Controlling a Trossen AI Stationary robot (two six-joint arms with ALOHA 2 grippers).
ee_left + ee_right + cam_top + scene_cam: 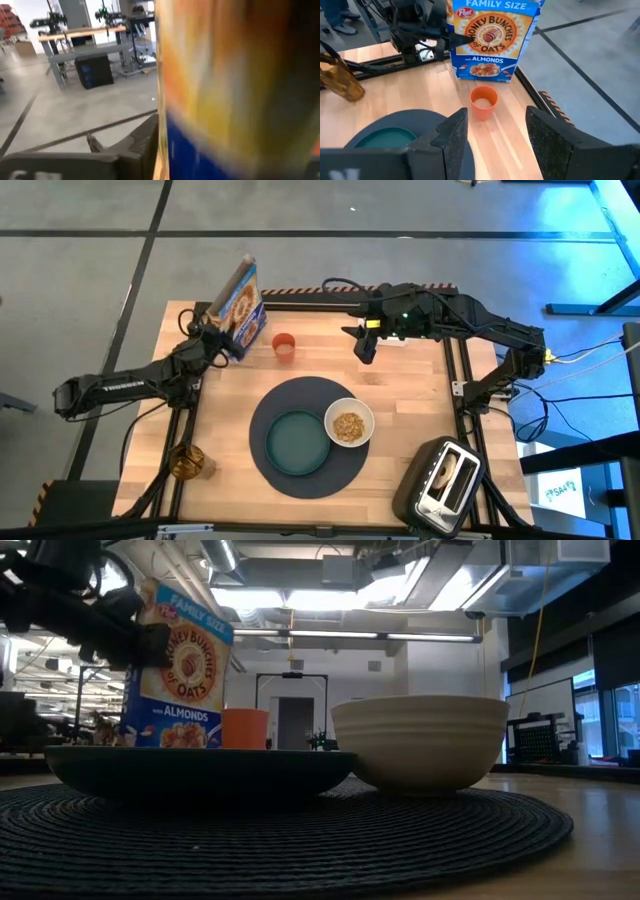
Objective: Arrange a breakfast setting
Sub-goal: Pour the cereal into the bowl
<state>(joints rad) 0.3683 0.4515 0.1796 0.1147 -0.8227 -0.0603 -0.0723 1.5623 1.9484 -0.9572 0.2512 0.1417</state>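
A cereal box (243, 302) stands at the table's far left corner, and my left gripper (220, 338) is opening around its edge. The small orange cup (284, 345) stands just right of the box. The white bowl (349, 423), with cereal in it, and the teal plate (297, 442) rest on the round dark placemat (280, 402). My right gripper (497, 135) is open and empty above the far middle of the table, right of the cup. No spoon or apple shows. My left gripper is opening around the cereal box near its side edge (456, 35), in its upper half. One finger (445, 37) lies on the printed front, the other (145, 145) behind. The fingers come level from the table's left. The box is nearly upright; whether its bottom (480, 76) touches the table I cannot tell.
A black-and-silver toaster (440, 480) sits at the near right corner. An amber-brown object (187, 462) stands at the near left edge. Bare wood lies between the cup and the placemat and along the right side.
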